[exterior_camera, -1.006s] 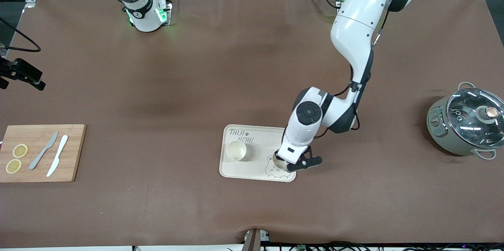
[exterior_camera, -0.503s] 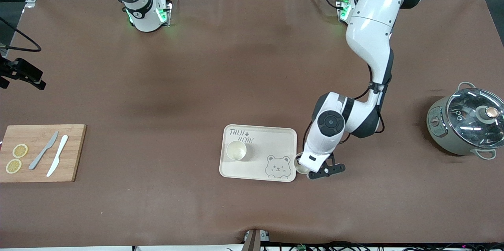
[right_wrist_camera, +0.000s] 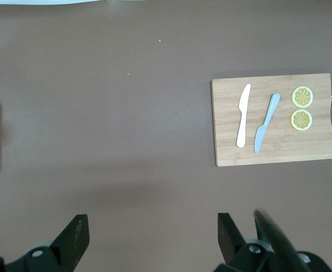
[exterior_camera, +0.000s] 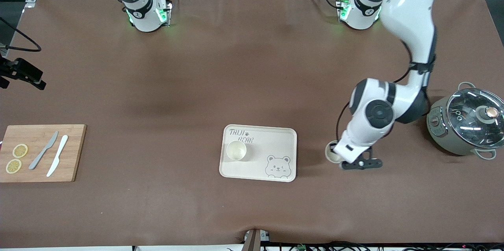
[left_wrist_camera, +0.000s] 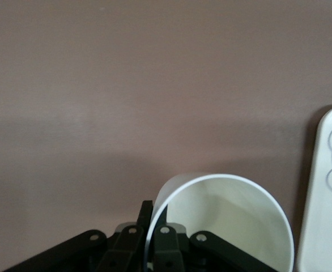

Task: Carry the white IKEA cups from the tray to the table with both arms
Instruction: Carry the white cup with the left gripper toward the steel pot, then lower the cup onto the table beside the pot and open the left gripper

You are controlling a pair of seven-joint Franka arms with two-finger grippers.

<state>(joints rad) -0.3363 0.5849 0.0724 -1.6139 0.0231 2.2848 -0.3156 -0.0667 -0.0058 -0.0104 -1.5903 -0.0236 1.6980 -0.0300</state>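
Observation:
My left gripper [exterior_camera: 337, 156] is shut on the rim of one white IKEA cup [exterior_camera: 333, 152], with one finger inside and one outside. It holds the cup upright, low over the bare brown table between the bear-printed tray [exterior_camera: 271, 141] and the pot. In the left wrist view the cup [left_wrist_camera: 228, 221] fills the space by my left gripper [left_wrist_camera: 154, 220], and the tray's edge [left_wrist_camera: 327, 198] shows beside it. The second white cup [exterior_camera: 236, 150] stands on the tray near the printed text. My right gripper [right_wrist_camera: 152, 238] is open and empty, high over the table; it shows at the left edge of the front view.
A grey-green pot with a glass lid [exterior_camera: 466, 123] stands at the left arm's end. A wooden cutting board [exterior_camera: 41, 152] with two knives and lemon slices lies at the right arm's end; it also shows in the right wrist view [right_wrist_camera: 271, 119]. The black device [exterior_camera: 21, 72] at the table's left edge is my right gripper.
My left gripper has carried the cup from over the tray's bear drawing off the tray, toward the left arm's end and the pot. The other cup has not moved.

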